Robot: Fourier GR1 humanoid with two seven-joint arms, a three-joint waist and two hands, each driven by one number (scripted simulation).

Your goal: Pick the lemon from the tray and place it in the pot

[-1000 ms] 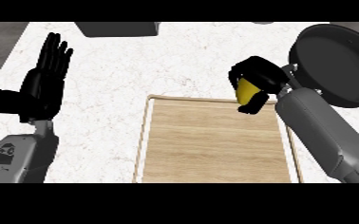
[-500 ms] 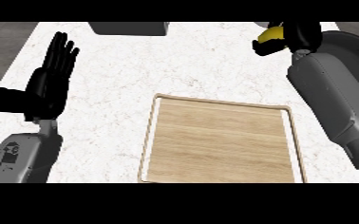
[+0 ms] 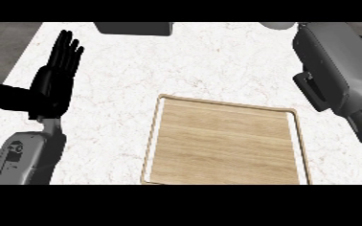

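Wooden tray (image 3: 225, 143): lying flat on the counter, low and right of centre, its pale raised rim running round a bare board; its near edge is running out at the bottom of the view.
Counter (image 3: 205, 62): white, faintly marbled stone is filling most of the view.
Left hand (image 3: 56, 79): showing at the left edge, wide open, its black fingers (image 3: 67, 52) pointing straight up and close together, resting above the counter and touching nothing.
Left forearm (image 3: 28, 158): grey, coming up from the lower left corner.
Right forearm (image 3: 332, 69): grey and bulky, slanting along the right edge toward the upper right corner, well clear of the tray.
Right hand: lying beyond the view's edge, so whether it is holding anything cannot be told.
Lemon: not showing anywhere in the head view; nothing is lying on the tray board.
Pot: not showing clearly; only its dark handle is jutting out from under the left side of the right forearm.
Dark grey block (image 3: 134, 28): sitting at the top edge, left of centre, well apart from the tray and both arms.
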